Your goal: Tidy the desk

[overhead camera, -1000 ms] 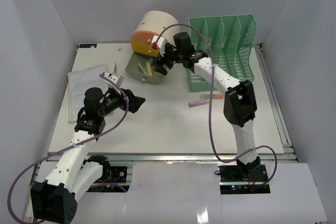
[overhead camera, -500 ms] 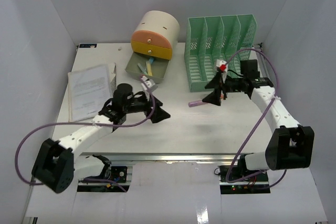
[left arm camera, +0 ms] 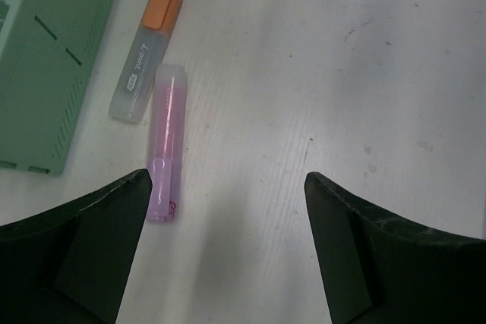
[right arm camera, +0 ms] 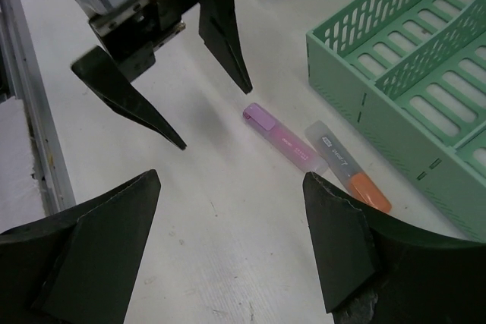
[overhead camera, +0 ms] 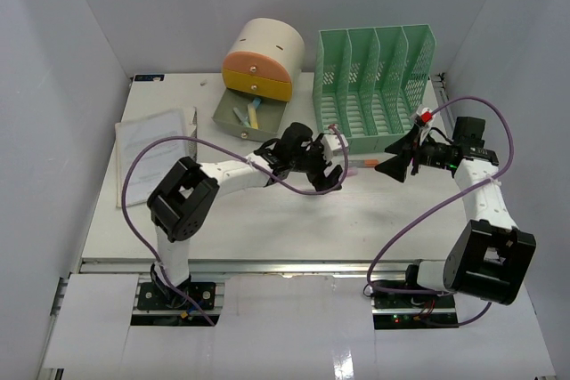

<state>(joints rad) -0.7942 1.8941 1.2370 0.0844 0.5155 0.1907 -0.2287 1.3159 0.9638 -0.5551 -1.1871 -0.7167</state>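
The white desk [overhead camera: 267, 215] holds a pink highlighter [left arm camera: 167, 142] and an orange-capped highlighter [left arm camera: 148, 51], lying side by side just in front of the green file rack [overhead camera: 374, 86]. My left gripper [overhead camera: 331, 177] is open and empty. It hovers low over the desk, with the pink highlighter just beyond its left fingertip [left arm camera: 133, 187]. My right gripper [overhead camera: 396, 159] is open and empty too. It faces the same two highlighters from the right, pink [right arm camera: 281, 136] and orange [right arm camera: 345, 166], and sees the left gripper [right arm camera: 214, 117] beyond them.
A round beige and orange drawer organizer [overhead camera: 263, 60] stands at the back. Its open drawer [overhead camera: 249, 117] holds pens. A stack of papers [overhead camera: 151, 153] lies at the left. A metal rail [overhead camera: 267, 264] runs along the desk's front edge.
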